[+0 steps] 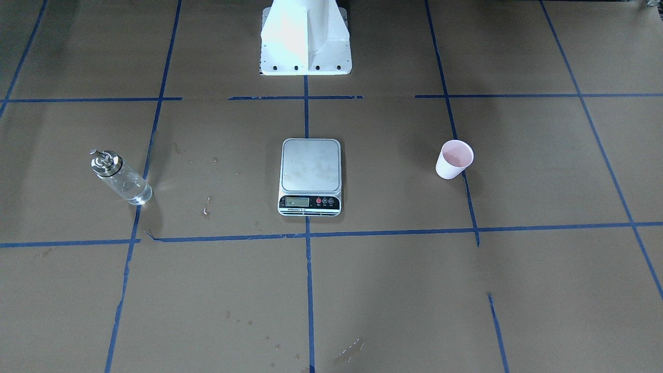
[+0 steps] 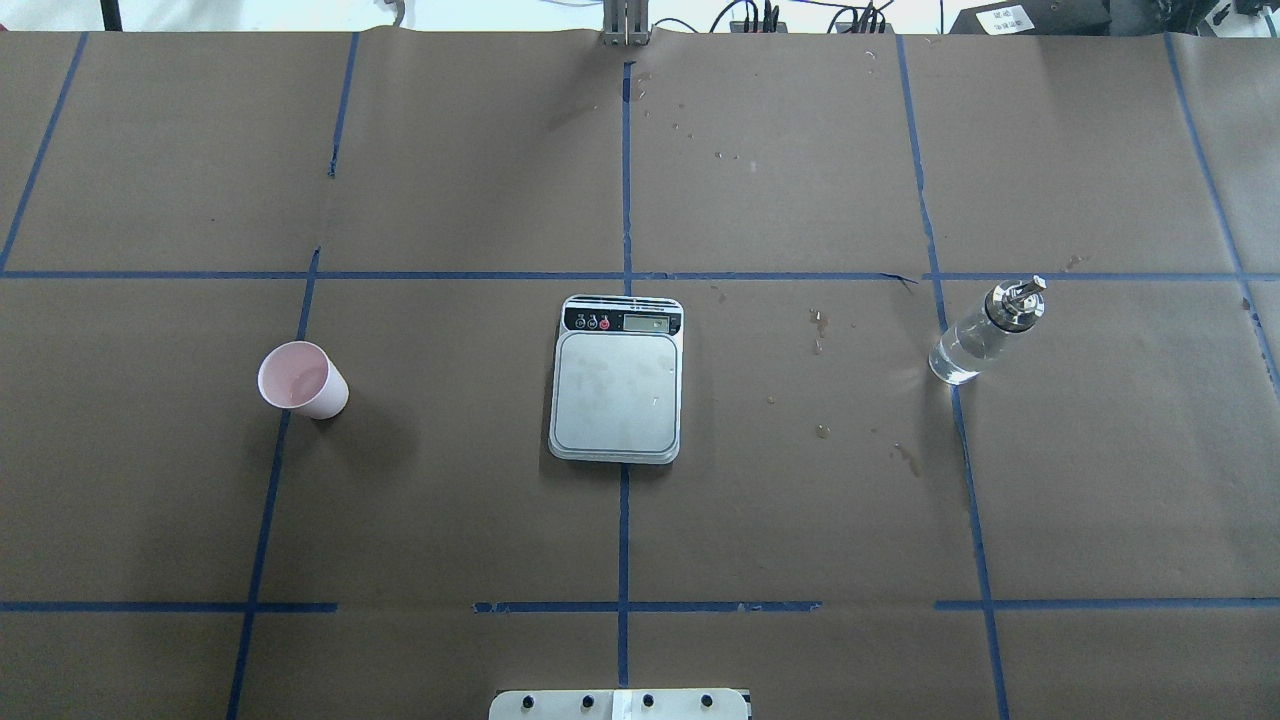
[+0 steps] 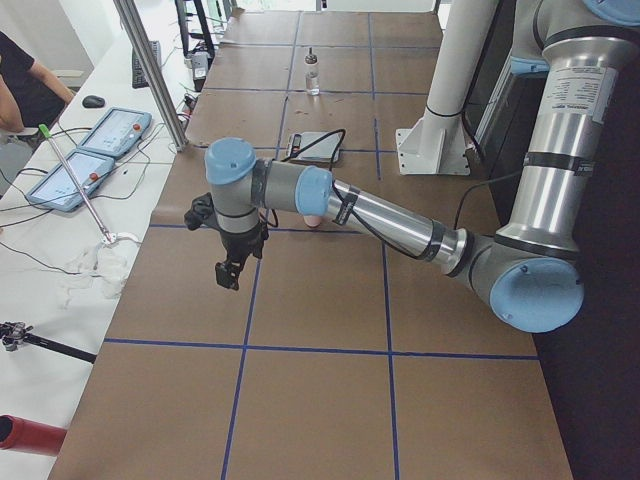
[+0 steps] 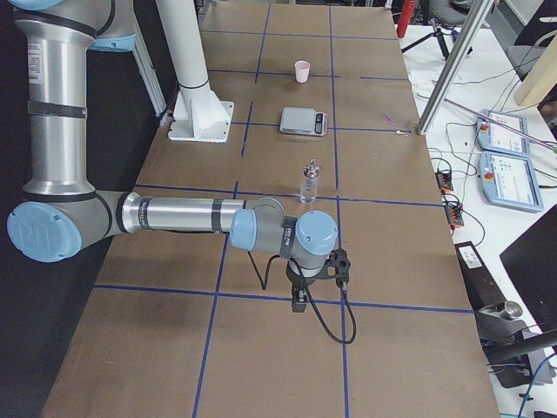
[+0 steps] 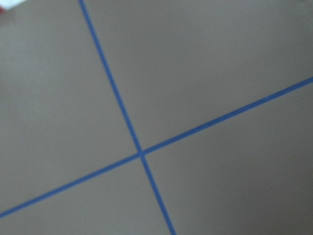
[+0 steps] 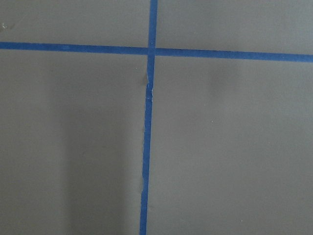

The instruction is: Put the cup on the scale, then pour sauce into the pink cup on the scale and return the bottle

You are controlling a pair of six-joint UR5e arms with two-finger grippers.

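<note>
The pale pink cup (image 1: 454,159) stands upright on the brown table, empty, on my left side (image 2: 302,380). The scale (image 1: 311,176) sits at the table's middle with a bare silver platform (image 2: 617,385). The clear glass bottle (image 1: 120,177) with its silver cap stands upright on my right side (image 2: 985,333). My left gripper (image 3: 228,272) hangs over the table's left end, far from the cup; it is open. My right gripper (image 4: 298,302) hangs over the right end, short of the bottle (image 4: 308,183); it is open too.
The white robot base (image 1: 305,41) stands behind the scale. Blue tape lines grid the brown paper. Small wet spots (image 2: 820,330) lie between scale and bottle. Tablets (image 3: 115,130) and cables lie on a side table past a metal post (image 3: 150,70).
</note>
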